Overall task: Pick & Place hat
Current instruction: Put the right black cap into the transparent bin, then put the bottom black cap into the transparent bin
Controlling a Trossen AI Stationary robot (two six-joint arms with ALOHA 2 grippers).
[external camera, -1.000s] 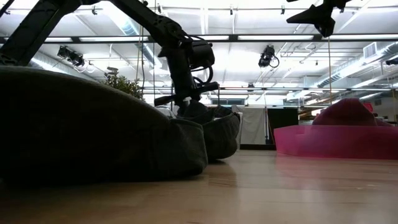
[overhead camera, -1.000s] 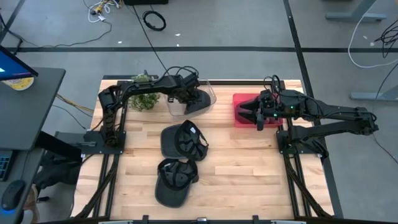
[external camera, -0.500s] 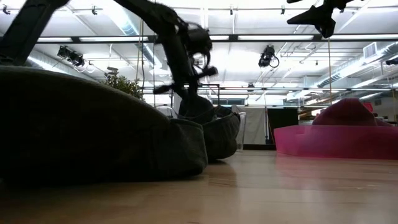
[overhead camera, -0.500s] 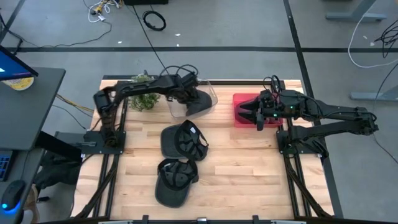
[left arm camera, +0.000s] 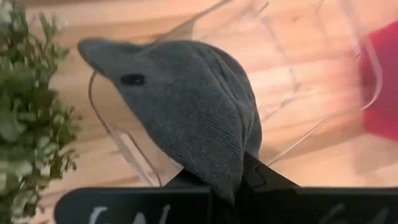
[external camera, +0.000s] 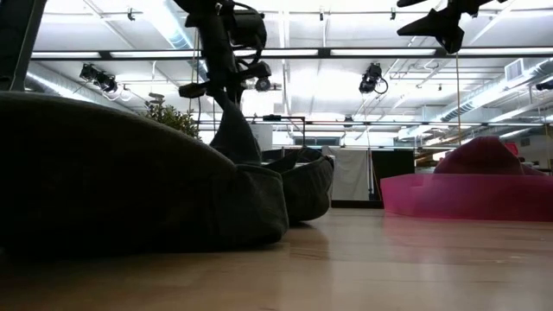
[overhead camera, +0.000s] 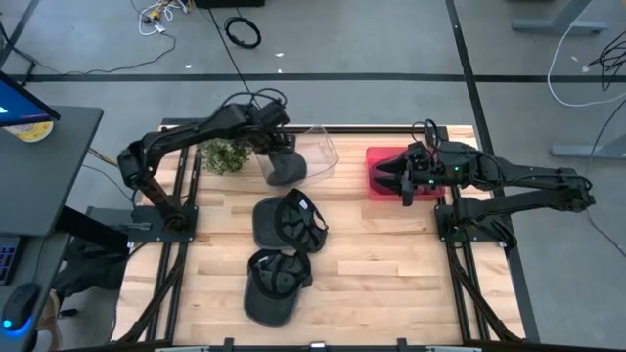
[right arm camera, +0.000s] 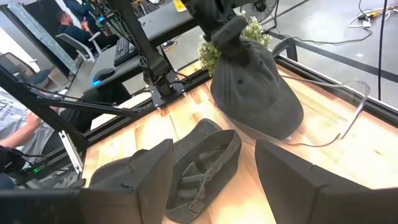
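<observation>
Wooden table [overhead camera: 391, 264] seen from above, with two arms mounted at its sides. Clear plastic bin [overhead camera: 315, 149] at the far edge, centre: it holds the lower part of a grey hat [overhead camera: 285, 168], whose crown hangs down against the bin's near-left rim while its upper edge is pinched in the left gripper [overhead camera: 278, 147], fingers closed on the fabric. In the left wrist view the same hat [left arm camera: 186, 112] droops from the fingers over the transparent wall [left arm camera: 298, 81]. Red bin [overhead camera: 383, 172] to the right of the clear one, containing a red hat [external camera: 484, 157] visible in the low view. The right gripper [overhead camera: 405, 182] waits over the red bin, fingers spread wide. Two more dark hats lie upside down on the bare boards: one mid-table [overhead camera: 290, 219], one nearer the front edge [overhead camera: 274, 284]. Small green plant [overhead camera: 225, 154] stands left of the clear bin.
</observation>
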